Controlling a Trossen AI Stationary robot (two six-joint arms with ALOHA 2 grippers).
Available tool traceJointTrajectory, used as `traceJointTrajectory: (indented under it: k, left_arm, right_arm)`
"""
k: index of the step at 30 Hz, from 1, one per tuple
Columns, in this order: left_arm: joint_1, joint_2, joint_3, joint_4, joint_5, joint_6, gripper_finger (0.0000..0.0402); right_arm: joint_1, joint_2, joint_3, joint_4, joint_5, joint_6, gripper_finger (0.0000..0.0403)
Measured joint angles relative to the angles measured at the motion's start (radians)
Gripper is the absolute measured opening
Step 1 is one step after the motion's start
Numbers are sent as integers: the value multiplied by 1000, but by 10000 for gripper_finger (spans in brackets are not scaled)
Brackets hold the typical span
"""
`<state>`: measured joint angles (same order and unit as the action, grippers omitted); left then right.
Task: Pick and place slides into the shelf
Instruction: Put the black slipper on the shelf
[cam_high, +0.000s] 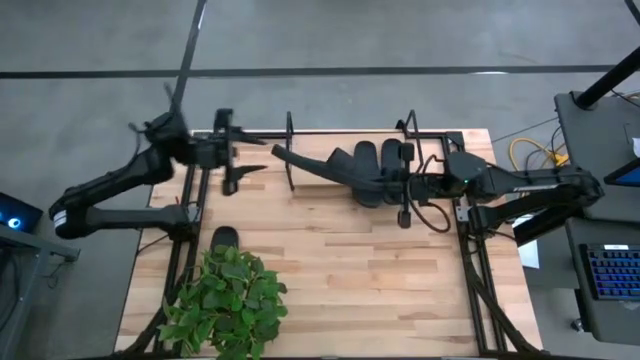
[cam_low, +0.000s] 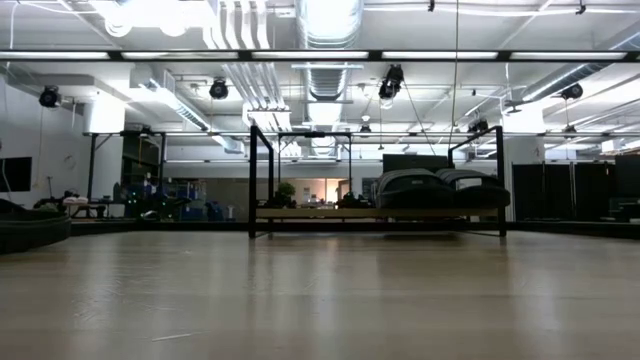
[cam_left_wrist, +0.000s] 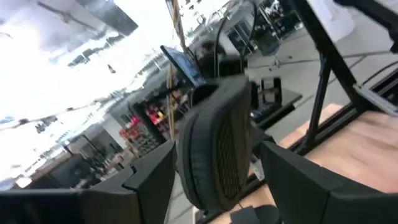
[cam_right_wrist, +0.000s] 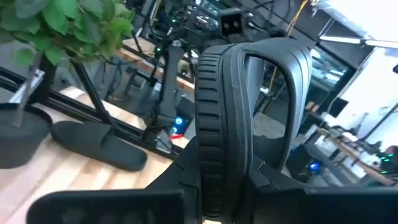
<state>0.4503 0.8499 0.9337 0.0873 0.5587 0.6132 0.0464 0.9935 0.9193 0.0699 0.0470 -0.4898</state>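
The shelf (cam_high: 320, 136) (cam_low: 270, 180) stands at the table's far edge. Two black slides (cam_high: 378, 158) (cam_low: 410, 188) rest side by side on the right half of its board. My right gripper (cam_high: 400, 186) (cam_right_wrist: 230, 186) hovers over the shelf's right part, shut on a third slide (cam_high: 320, 165) (cam_right_wrist: 249, 106) that reaches left across the shelf. My left gripper (cam_high: 245, 155) (cam_left_wrist: 217, 168) is raised just left of the shelf's left loop, part open at that slide's left end. Another slide (cam_high: 225, 238) (cam_right_wrist: 99, 146) lies sole-down on the table. My left gripper has the slide's left end ahead, between its two open fingers; the patterned underside (cam_left_wrist: 233, 155) faces one finger (cam_left_wrist: 292, 180). The slide stands on edge, lifted clear of the table. My right gripper pinches the same slide at its right end (cam_right_wrist: 214, 168), between the two fingers. They come level from the table's right and lie along the slide. It stands on edge, lifted clear, strap (cam_right_wrist: 292, 68) bulging to one side.
A potted green plant (cam_high: 228, 300) (cam_right_wrist: 62, 25) stands at the table's near left, right beside the lying slide. Black arm-mount frames (cam_high: 180, 250) (cam_high: 480, 270) run along both sides. Bare wood (cam_high: 370, 280) fills the middle and near right.
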Motion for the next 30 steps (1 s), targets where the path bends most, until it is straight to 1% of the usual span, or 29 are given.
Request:
traceJointTrajectory:
  k: [3, 7, 12, 20, 22, 26, 30]
  left_arm:
    - [1, 59, -3, 63, -8, 6, 219]
    - [2, 100, -1, 124, -11, 5, 219]
    - [1, 135, 16, 116, -19, 2, 219]
    - [-4, 145, 30, 116, -10, -55, 215]
    - [-5, 152, 30, 117, -1, -89, 207]
    - [-5, 167, 29, 113, 64, -111, 180]
    - [-8, 182, 35, 123, 88, -111, 130]
  right_arm:
    - [1, 2, 6, -24, 0, 1, 33]
    - [1, 7, 6, -25, -2, 0, 33]
    - [1, 6, 8, -40, -1, 8, 33]
    - [0, 4, 8, -37, 0, -1, 33]
    - [0, 4, 8, -32, 1, -5, 33]
    - [0, 4, 8, -29, 2, -5, 33]
    - [1, 4, 8, -29, 3, 0, 33]
